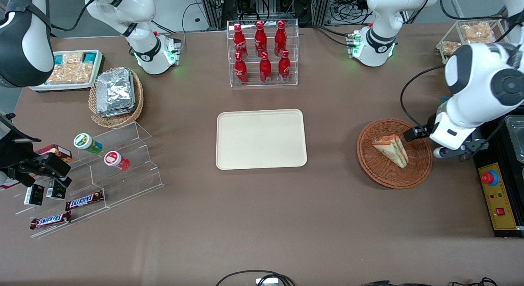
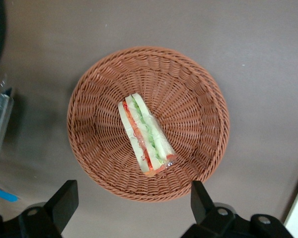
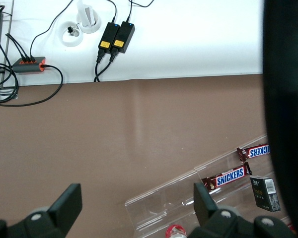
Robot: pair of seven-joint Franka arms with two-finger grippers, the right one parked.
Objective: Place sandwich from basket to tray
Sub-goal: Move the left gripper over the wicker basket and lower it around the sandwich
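The sandwich (image 1: 391, 150) lies on its side in the round reddish-brown basket (image 1: 376, 163), which sits on the brown table (image 1: 262, 220) toward the working arm's end. From the middle of the table, the basket is at about three o'clock. The wedge's broad end points to about ten o'clock within the basket and its narrow end to about five o'clock in the front view, with the green, orange and red layers showing along its edge.

The hand (image 2: 131, 203) hangs above the basket's rim, at the basket's two o'clock edge in the front view, clear of the sandwich. Its two fingers (image 2: 64, 201) are spread wide, with nothing between them.

The cream tray (image 1: 261, 139) lies flat at the table's centre, well apart from the basket. At the tray's twelve o'clock stands a clear rack of red bottles (image 1: 262, 52).
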